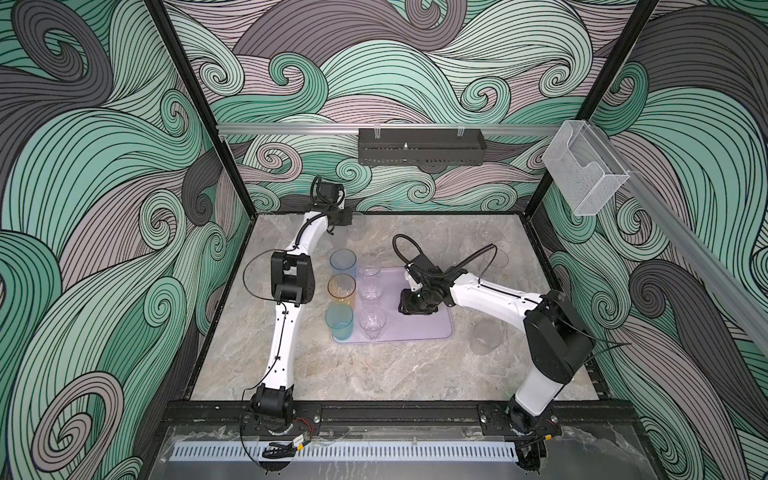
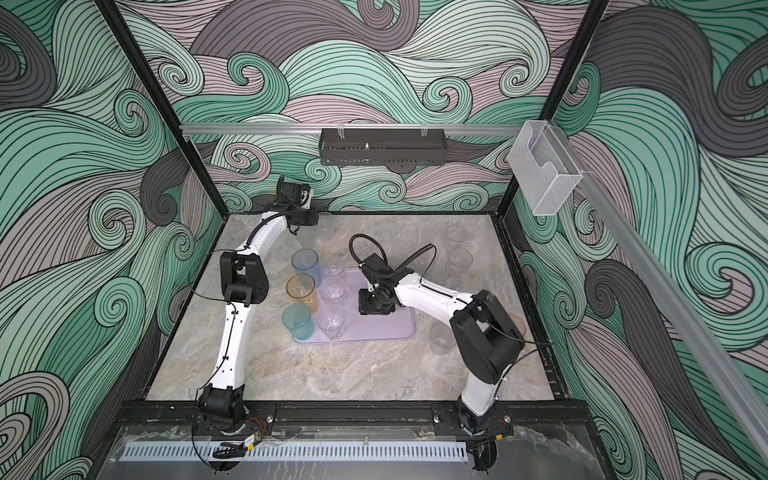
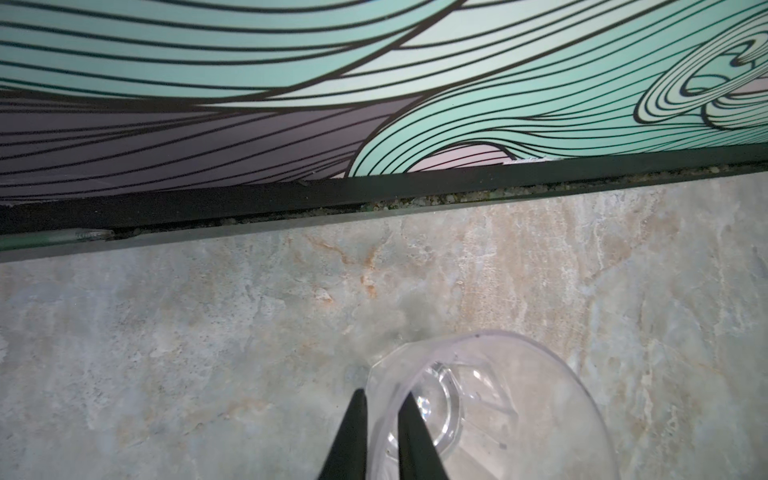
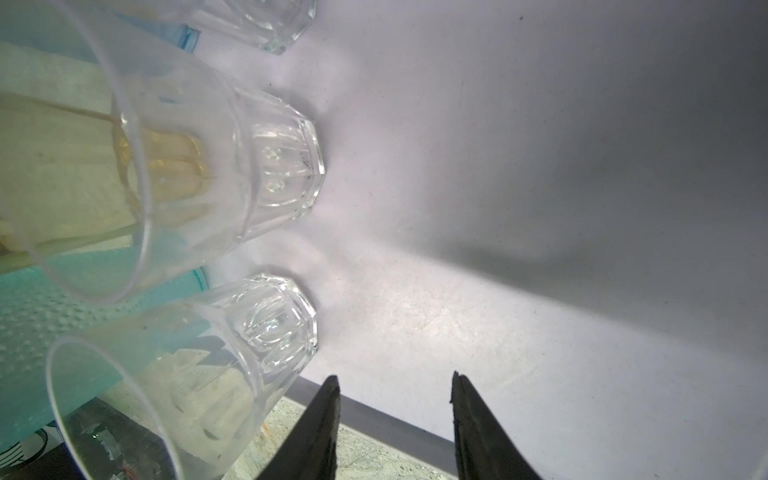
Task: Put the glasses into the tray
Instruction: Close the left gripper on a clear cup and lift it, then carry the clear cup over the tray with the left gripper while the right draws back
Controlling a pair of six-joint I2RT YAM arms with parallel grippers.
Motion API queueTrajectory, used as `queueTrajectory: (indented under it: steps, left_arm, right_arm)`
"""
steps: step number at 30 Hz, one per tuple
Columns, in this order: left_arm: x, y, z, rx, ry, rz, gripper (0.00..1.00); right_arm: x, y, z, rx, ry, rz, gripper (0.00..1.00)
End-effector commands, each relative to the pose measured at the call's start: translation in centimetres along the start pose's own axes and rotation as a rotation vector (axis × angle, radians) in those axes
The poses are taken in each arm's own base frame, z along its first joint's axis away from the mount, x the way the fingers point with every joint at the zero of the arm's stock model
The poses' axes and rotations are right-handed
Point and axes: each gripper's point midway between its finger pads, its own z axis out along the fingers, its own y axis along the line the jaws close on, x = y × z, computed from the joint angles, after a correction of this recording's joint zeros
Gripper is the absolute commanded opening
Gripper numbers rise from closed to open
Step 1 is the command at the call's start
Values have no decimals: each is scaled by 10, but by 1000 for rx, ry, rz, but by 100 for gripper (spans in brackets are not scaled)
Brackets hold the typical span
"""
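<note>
Flat lavender rectangular plastic tray (image 1: 432, 332) lies mid-table on marble-pattern tabletop (image 1: 332, 374). Along tray's left edge, one column front to back: tall teal translucent tumbler (image 1: 339, 322), tall amber translucent tumbler (image 1: 341, 289), tall blue translucent tumbler (image 1: 343, 262). Just right of them, a second column of three small clear faceted glasses (image 1: 372, 322), also on tray. Right gripper (image 4: 395, 382) hangs over tray, right of both columns. Off tray: frosted grey cup (image 1: 486, 336) beside front right corner; two more frosted cups (image 1: 496, 258) further back on right. Fourth clear faceted glass (image 3: 478, 395) stands far left near back wall, left gripper (image 3: 382, 415) straddling its wall, one finger inside, one outside. Black perforated metal rack (image 1: 419, 149) hangs on back wall, white metal mesh basket on right wall.
</note>
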Motion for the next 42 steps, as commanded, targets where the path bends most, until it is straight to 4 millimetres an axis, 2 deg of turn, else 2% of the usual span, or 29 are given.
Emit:
queueTrajectory:
  steps: [1,8,14,19,24,29,33,35,37,39,42]
  left_arm:
    - [-22,-12,-17,27,-51,-10,10]
    - [-39,-21,-40,57,-91,-43,5]
    - [-58,-35,-66,107,-133,-62,0]
    - [-72,-48,-97,110,-160,-59,0]
    - [-67,-59,-125,88,-123,-41,0]
    - [-46,-80,-154,78,-78,-53,0]
    - [-24,-115,-178,88,-54,-19,0]
    - [-10,-139,-188,108,-36,2,0]
    - [13,-170,-192,144,6,47,0]
    - [39,-190,-191,162,71,82,0]
    - [82,-204,-186,148,180,116,0]
  right_arm:
    - [-4,-1,-1,8,-10,-4,45]
    - [-4,2,2,-5,-5,8,45]
    - [-6,1,-9,8,-37,6,45]
    - [-13,-11,-18,50,-77,9,45]
    - [-28,-27,-40,73,-137,40,45]
    - [-46,-48,-65,104,-211,78,45]
    - [-57,-62,-88,116,-265,116,45]
    - [-61,-68,-99,118,-291,135,45]
    - [-64,-76,-109,124,-315,156,45]
    - [-64,-84,-116,133,-328,174,45]
    - [-62,-97,-124,151,-343,194,45]
